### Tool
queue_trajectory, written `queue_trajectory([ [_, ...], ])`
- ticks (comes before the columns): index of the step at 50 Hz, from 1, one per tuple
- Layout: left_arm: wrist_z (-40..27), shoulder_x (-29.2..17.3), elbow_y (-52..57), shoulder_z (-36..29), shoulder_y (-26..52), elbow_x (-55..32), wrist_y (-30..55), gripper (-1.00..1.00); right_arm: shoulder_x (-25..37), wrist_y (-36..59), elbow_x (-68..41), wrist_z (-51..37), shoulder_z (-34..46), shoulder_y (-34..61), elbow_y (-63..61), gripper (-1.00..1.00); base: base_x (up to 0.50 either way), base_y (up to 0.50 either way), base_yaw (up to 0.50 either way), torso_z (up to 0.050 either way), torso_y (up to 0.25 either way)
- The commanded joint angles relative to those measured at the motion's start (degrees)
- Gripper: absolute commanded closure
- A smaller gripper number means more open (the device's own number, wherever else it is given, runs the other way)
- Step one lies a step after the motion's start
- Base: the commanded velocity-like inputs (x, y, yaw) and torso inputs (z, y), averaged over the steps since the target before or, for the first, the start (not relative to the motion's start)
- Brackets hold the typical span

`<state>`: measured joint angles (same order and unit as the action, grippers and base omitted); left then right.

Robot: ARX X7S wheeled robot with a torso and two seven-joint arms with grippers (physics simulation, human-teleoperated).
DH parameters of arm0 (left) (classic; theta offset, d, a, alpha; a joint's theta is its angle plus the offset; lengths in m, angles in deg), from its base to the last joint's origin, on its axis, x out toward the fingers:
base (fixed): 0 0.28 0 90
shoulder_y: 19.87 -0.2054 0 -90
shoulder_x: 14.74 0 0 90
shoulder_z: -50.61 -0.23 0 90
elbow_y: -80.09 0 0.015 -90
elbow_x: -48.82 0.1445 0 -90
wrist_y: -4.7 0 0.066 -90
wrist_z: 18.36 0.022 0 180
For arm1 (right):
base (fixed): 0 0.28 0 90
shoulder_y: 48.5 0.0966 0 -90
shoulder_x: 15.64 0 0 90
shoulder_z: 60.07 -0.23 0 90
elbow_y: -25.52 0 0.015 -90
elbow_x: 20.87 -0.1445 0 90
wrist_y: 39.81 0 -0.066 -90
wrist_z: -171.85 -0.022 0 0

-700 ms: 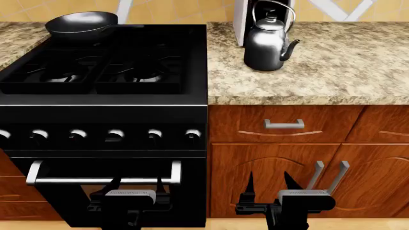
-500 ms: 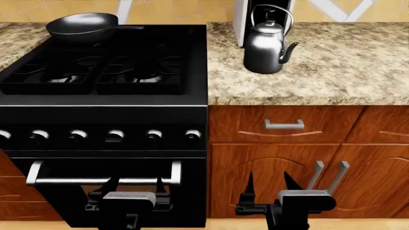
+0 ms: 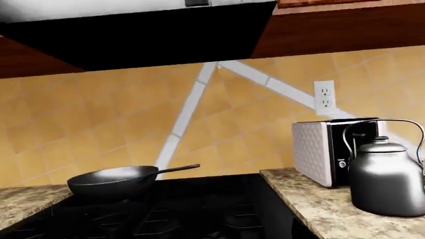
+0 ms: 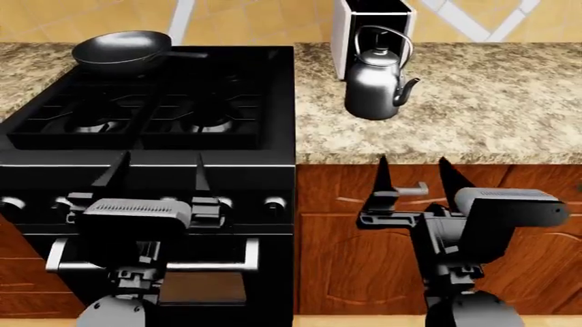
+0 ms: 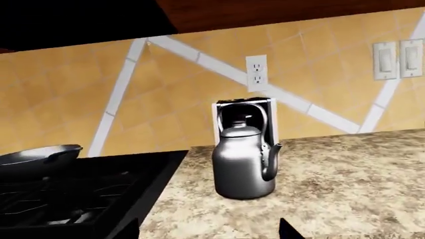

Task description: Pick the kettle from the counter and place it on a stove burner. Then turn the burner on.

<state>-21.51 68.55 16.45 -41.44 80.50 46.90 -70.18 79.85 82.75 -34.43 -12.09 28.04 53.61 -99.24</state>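
On counter (image 4: 473, 102): kettle (image 4: 373, 85), upright.

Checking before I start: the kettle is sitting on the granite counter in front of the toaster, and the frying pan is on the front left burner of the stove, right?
Not quite. The frying pan sits at the back left of the stove, not on the front left burner; the head view shows it by the backsplash, with the front grates bare. The rest holds: the kettle stands on the granite counter in front of the toaster.
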Motion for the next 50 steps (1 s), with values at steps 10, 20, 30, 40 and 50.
queue_trajectory([
  [10, -1.48, -3.19, 15.65, 1.91, 1.32, -1.14, 9.52, -1.0, 2.25, 9.47, -8.67, -0.39, -4.3, 1.81, -17.02, -1.0, 0.1, -0.21, 0.0, 0.03, 0.0],
  [20, -2.03, -4.39, 18.06, 0.15, 1.32, 0.67, 10.45, -1.0, 3.46, 5.17, -7.93, 0.78, -3.01, 0.19, -17.42, -1.0, 0.41, -0.37, 0.0, 0.0, 0.0],
  [30, -3.24, -5.22, 18.57, -0.38, 1.65, 1.52, 12.21, -1.0, 4.39, 3.14, -7.27, 0.83, -2.02, -0.54, -17.55, -1.0, 0.49, -0.23, 0.0, 0.0, 0.0],
  [40, -3.97, -5.53, 18.94, 0.01, 1.77, 0.55, 12.65, -1.0, 4.72, 2.77, -7.59, 0.07, -1.89, -0.67, -17.65, -1.0, 0.5, -0.12, 0.0, 0.0, 0.0],
  [50, -4.55, -5.91, 19.23, 0.08, 1.78, -0.24, 12.75, -1.0, 5.0, 2.21, -7.98, -0.5, -1.7, -0.8, -17.42, -1.0, 0.5, -0.08, 0.0, 0.0, 0.0],
])
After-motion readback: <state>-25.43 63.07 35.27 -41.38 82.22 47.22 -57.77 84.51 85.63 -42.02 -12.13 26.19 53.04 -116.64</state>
